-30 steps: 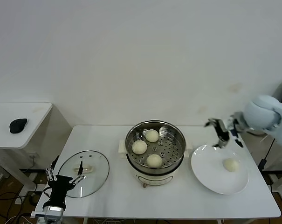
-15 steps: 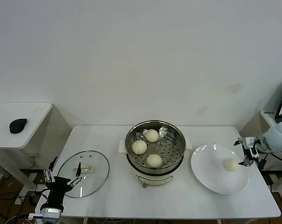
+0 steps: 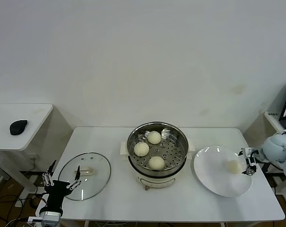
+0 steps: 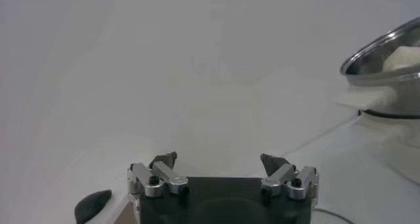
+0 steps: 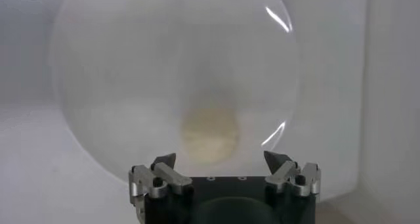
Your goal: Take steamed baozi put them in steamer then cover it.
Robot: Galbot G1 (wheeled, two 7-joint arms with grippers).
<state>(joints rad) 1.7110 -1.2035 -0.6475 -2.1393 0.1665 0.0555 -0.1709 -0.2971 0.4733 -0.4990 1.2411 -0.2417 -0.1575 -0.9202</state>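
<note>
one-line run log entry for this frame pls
stage: last bun pickup | right gripper: open, beside baozi on plate | left gripper: open, idle by lid | steamer: three buns inside, uncovered

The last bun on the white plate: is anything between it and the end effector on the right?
Nothing. In the right wrist view only bare plate separates the bun from the open right end effector.
</note>
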